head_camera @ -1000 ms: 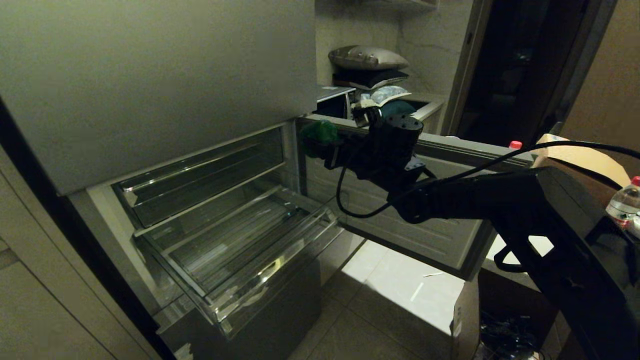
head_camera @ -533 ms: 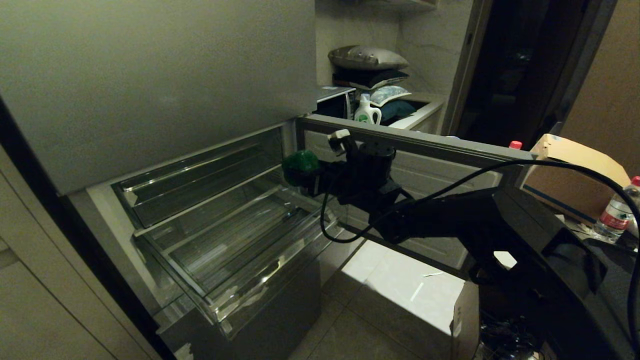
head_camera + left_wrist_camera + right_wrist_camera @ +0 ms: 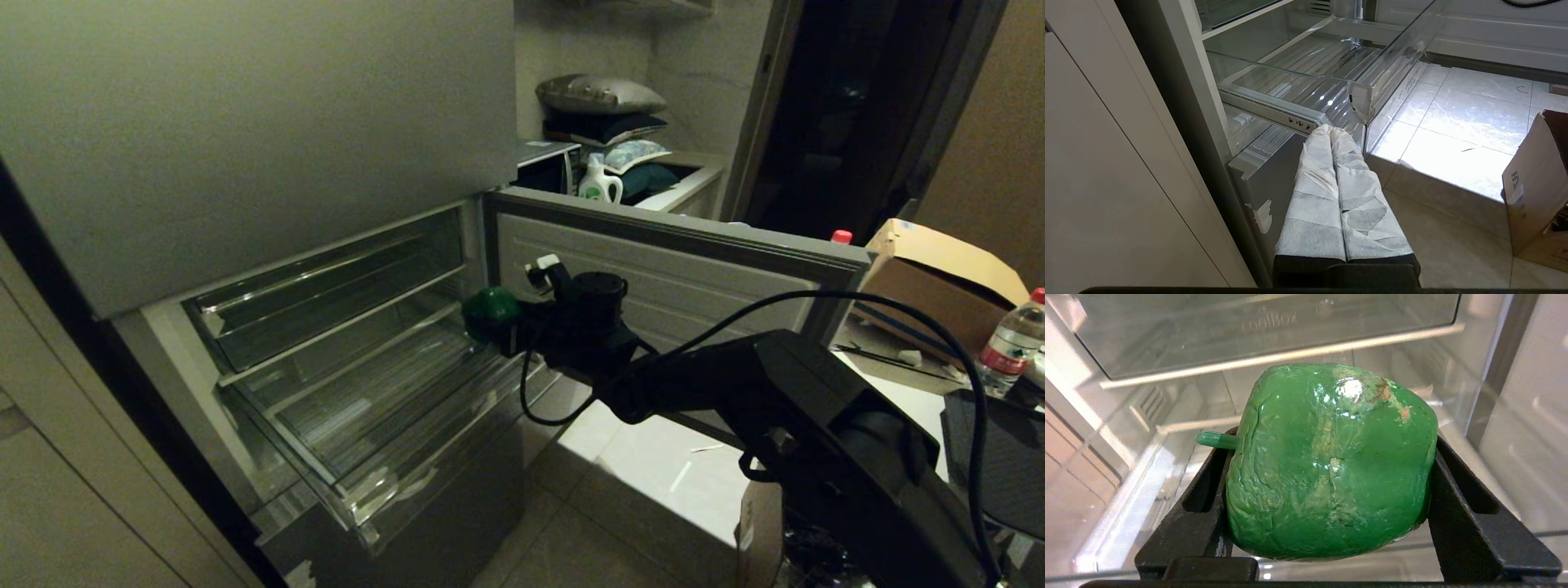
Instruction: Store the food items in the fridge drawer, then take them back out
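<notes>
Your right gripper (image 3: 500,322) is clamped on the green food item (image 3: 488,304), a glossy pepper-shaped piece with a short stem; in the right wrist view the item (image 3: 1327,461) fills the span between the two black fingers (image 3: 1457,506), which press its sides. You hold it in the air above the far right corner of the fridge drawer (image 3: 424,457), not touching the ribbed floor. The drawer is pulled out from the grey fridge (image 3: 245,122), its clear front lip toward you, and no food lies in the part you can see. Above and behind it sits the shallower clear tray (image 3: 326,286). The open fridge door panel (image 3: 653,269) stands to the right of the gripper, just behind it. Your left gripper (image 3: 1336,132) shows only in the left wrist view: its two white-wrapped fingers (image 3: 1314,196) lie pressed together, closed on nothing, pointing at the near corner of the drawer (image 3: 1359,96) and its metal rail. Other entries: a cardboard box (image 3: 947,265) and a clear water bottle (image 3: 1012,339) at the right; a white detergent bottle (image 3: 598,184) and stacked cushions (image 3: 600,106) on the counter beyond the door; pale floor tiles (image 3: 653,465) below. The orange-tan item is in no view.
</notes>
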